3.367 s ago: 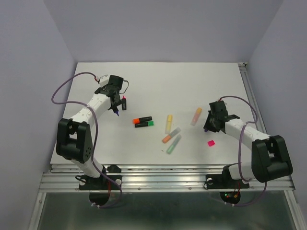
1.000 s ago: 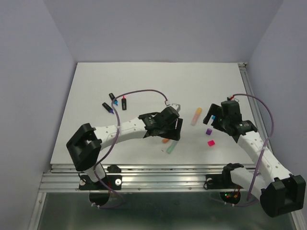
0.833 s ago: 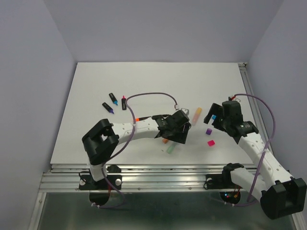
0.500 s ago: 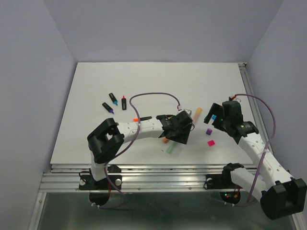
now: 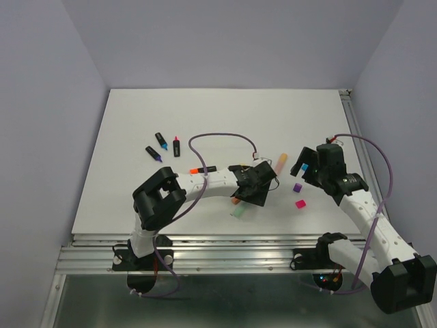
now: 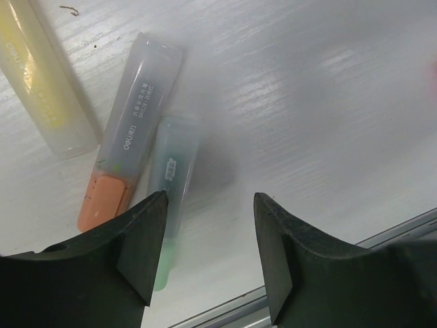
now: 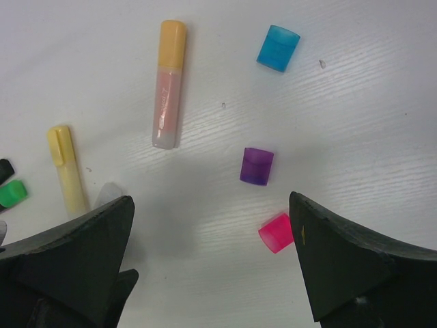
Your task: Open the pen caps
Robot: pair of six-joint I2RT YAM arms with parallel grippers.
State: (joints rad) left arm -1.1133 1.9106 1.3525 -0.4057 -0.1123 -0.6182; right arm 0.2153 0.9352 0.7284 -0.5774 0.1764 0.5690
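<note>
Left gripper (image 6: 210,229) fingers apart, nothing held, just beside the green pen (image 6: 172,181). Right gripper (image 7: 210,208) wide open and empty. It's over the loose purple cap (image 7: 257,166) and pink cap (image 7: 276,232), right side.

Three loose caps (image 5: 298,186) — cyan cap (image 7: 278,48), purple cap (image 7: 257,166), pink cap (image 7: 276,232). Three uncapped black pens (image 5: 161,141). Four pastel pens (image 5: 280,162) — peach pen (image 7: 167,82), yellow pen (image 7: 65,167), grey pen (image 6: 133,116), green pen (image 6: 171,184). Two capped black pens (image 5: 207,168), orange-capped pen (image 5: 196,170) and green-capped pen (image 7: 11,193).

The left end effector (image 5: 251,191) hangs over a green pen (image 5: 238,210), near the grey pen and yellow pen.
</note>
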